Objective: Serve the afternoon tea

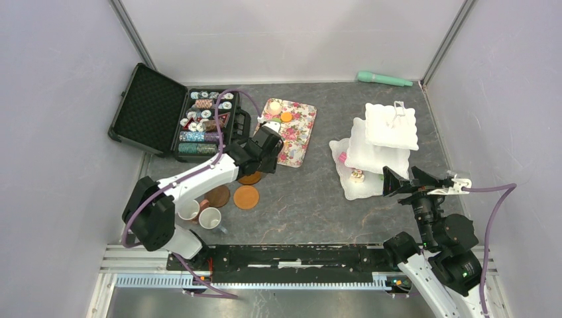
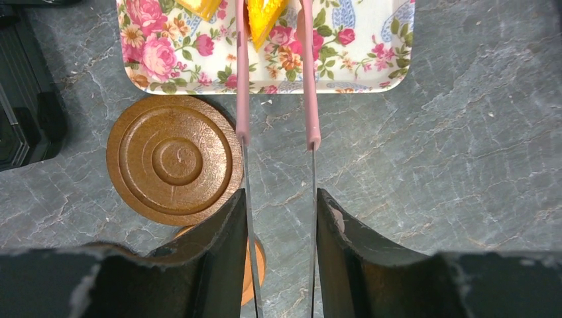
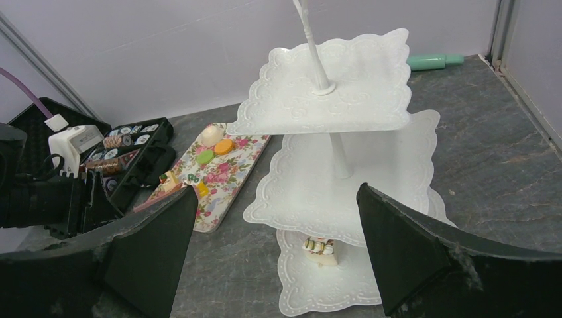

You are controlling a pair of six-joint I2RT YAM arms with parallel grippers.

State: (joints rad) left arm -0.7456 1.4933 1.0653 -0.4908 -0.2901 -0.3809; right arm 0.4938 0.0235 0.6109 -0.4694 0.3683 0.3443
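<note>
My left gripper [image 1: 267, 138] [image 2: 278, 199] is shut on a pair of metal tongs [image 2: 311, 99] with pink tips. The tips reach over the floral tray [image 2: 371, 59] and pinch an orange pastry wedge [image 2: 265, 18]. More pastries [image 1: 286, 116] lie at the tray's far end. Below the gripper a brown saucer [image 2: 173, 159] lies flat, and another saucer [image 1: 246, 197] sits nearer. Two mugs [image 1: 210, 217] stand by the left arm's base. The white three-tier stand [image 1: 381, 142] [image 3: 331, 86] carries a cake slice [image 3: 320, 250] on its bottom tier. My right gripper [image 1: 405, 180] [image 3: 277, 192] hangs open facing the stand, holding nothing.
An open black case of poker chips [image 1: 192, 122] lies at the back left, next to the tray. A green cylinder [image 1: 384, 79] rests against the back wall. Purple walls close in both sides.
</note>
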